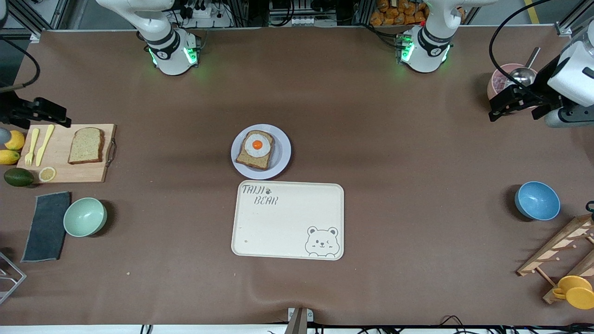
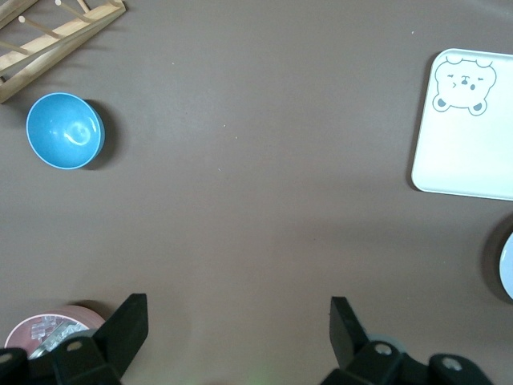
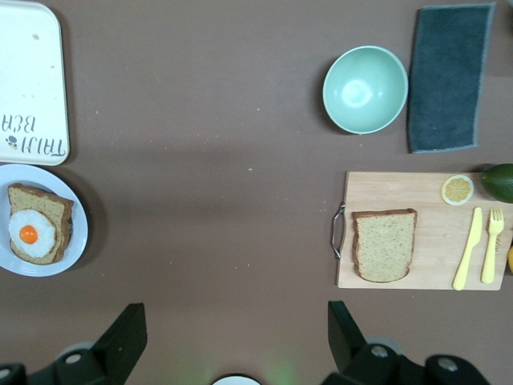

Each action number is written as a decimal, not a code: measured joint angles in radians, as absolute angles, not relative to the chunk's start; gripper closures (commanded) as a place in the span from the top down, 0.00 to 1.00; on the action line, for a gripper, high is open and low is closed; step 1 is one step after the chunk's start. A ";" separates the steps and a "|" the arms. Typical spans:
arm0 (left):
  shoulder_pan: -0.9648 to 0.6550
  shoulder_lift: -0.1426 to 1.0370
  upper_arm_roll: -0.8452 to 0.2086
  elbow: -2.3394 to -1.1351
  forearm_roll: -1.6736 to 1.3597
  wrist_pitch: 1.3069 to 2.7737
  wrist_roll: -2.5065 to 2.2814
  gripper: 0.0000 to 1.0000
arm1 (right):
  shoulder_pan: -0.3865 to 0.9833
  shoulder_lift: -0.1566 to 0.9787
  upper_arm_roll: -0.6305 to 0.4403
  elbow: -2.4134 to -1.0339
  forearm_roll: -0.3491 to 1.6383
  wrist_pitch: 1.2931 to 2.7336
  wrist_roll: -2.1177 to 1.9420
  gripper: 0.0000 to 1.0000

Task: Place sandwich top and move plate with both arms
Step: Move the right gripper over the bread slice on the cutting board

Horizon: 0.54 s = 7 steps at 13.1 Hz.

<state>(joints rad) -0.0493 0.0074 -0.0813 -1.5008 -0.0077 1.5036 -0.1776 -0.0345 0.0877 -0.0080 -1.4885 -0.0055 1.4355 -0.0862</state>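
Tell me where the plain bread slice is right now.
The plain bread slice lies on the wooden cutting board at the right arm's end of the table, beside the yellow knife and fork.

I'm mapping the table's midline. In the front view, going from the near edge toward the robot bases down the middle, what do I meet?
Cream tray → plate carrying the egg-topped slice

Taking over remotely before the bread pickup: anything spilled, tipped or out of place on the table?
Nothing stands out. The plain slice lies flat on the cutting board, the egg-topped slice sits on the plate, and the tray lies square nearer the camera. Both bowls stand upright.
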 measured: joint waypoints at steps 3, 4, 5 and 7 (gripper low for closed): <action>-0.050 0.007 -0.092 -1.501 -0.008 1.501 -0.178 1.00 | -0.029 0.147 -0.012 -1.489 -0.005 1.440 -0.086 1.00; -0.050 0.007 -0.094 -1.501 -0.008 1.500 -0.178 1.00 | -0.030 0.173 -0.017 -1.490 -0.006 1.441 -0.086 1.00; -0.050 0.007 -0.096 -1.501 -0.008 1.499 -0.178 1.00 | -0.034 0.202 -0.023 -1.490 -0.006 1.448 -0.086 1.00; -0.050 0.007 -0.098 -1.501 -0.008 1.498 -0.178 1.00 | -0.055 0.259 -0.031 -1.490 -0.006 1.494 -0.086 1.00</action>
